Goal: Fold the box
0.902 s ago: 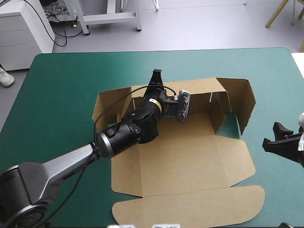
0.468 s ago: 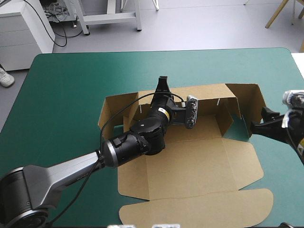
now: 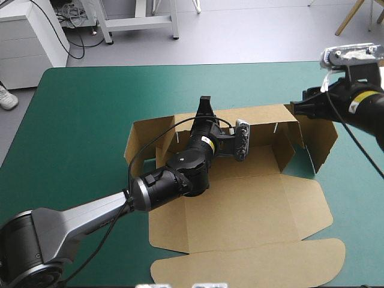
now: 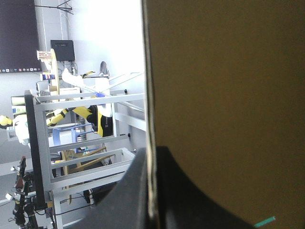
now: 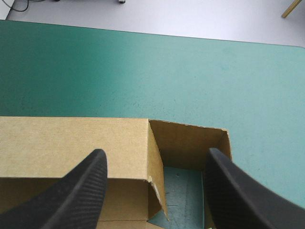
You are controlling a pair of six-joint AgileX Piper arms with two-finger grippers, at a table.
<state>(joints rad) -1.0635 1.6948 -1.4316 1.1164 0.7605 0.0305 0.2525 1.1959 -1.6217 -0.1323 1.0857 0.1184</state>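
Right of centre on the teal-green worktop [image 3: 84,108] sits the brown cardboard box [image 3: 240,204], part-formed. Long axis of tray section runs approx. left-right, parallel to far edge, right end angled slightly farther away. Far wall and both side walls are raised; base lies flat. Lid panel w/ rounded tuck flap lies flat, pointing toward near edge.

Left arm [image 3: 174,174] reaches diagonally across base to far wall, left of wall's mid-point. Left jaws: clenched on the wall; in left wrist view the board [image 4: 228,95] stands edge-on between the black fingers [image 4: 128,200].

Right arm [image 3: 354,105] is at box's far right corner. Right jaws: released; black fingers [image 5: 81,191] spread wide, w/ corner and far wall's top edge [image 5: 71,138] between and ahead of them. Contact w/ board: cannot tell.
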